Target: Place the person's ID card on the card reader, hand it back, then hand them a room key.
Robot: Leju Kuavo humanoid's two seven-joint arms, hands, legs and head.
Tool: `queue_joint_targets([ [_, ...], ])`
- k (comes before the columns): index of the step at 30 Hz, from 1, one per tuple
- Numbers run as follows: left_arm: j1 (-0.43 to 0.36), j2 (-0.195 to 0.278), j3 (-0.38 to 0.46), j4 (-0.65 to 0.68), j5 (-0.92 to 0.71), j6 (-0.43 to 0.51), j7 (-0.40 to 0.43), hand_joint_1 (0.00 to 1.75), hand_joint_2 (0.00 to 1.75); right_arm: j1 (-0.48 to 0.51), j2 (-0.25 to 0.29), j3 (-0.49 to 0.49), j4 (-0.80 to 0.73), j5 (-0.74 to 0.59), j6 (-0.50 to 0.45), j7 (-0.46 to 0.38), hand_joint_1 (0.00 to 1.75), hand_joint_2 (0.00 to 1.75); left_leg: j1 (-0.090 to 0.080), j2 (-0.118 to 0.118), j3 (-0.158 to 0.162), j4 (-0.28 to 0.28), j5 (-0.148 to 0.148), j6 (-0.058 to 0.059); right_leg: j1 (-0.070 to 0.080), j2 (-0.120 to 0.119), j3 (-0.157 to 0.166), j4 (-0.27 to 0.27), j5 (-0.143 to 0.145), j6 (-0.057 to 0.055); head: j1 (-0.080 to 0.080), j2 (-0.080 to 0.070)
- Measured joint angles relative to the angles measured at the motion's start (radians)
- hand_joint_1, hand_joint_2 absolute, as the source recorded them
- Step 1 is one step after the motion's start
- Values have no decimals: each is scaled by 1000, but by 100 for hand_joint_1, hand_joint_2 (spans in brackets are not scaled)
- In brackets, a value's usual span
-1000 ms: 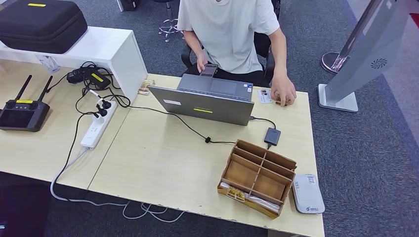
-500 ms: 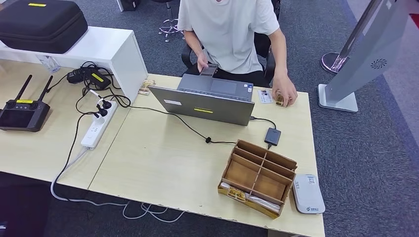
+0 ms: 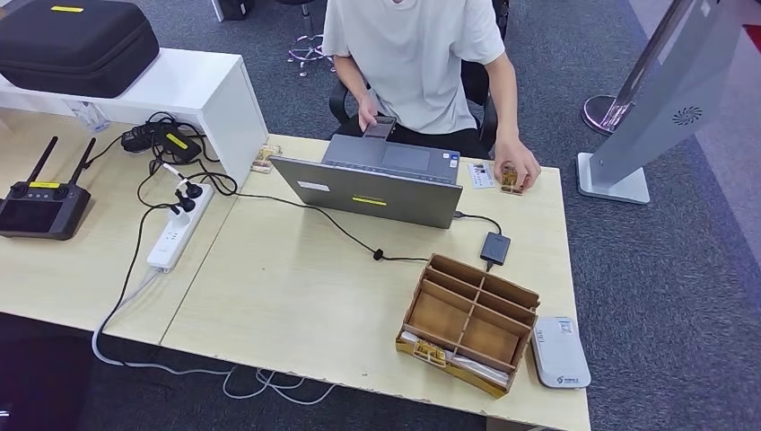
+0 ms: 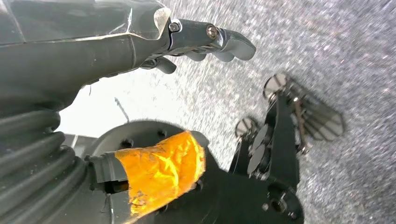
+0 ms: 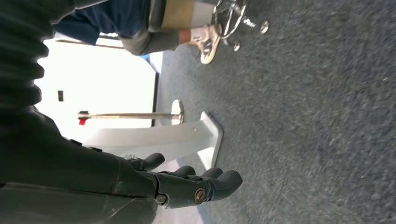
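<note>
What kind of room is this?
Probably an office set up like a check-in desk: a person sits on a wheeled chair behind a laptop, with a white card reader on the wooden desk and grey carpet.

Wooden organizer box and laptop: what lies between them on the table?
In the head view, between wooden organizer box and laptop lie a small dark device and a black cable.

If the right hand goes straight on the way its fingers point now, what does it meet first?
Probably the grey carpet: nothing lies before the right hand there. The white stand sits off to the side. Depth is unclear.
</note>
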Motion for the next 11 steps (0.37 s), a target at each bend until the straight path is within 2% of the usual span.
queue_joint_targets([
  [11, 39, 45, -213, -8, 86, -8, -32, 0, 0, 36, -9, 178, -23, -284, -7, -47, 0, 0, 0, 0, 0, 0, 0, 0, 0, 0, 0, 0, 0, 0, 0, 0],
])
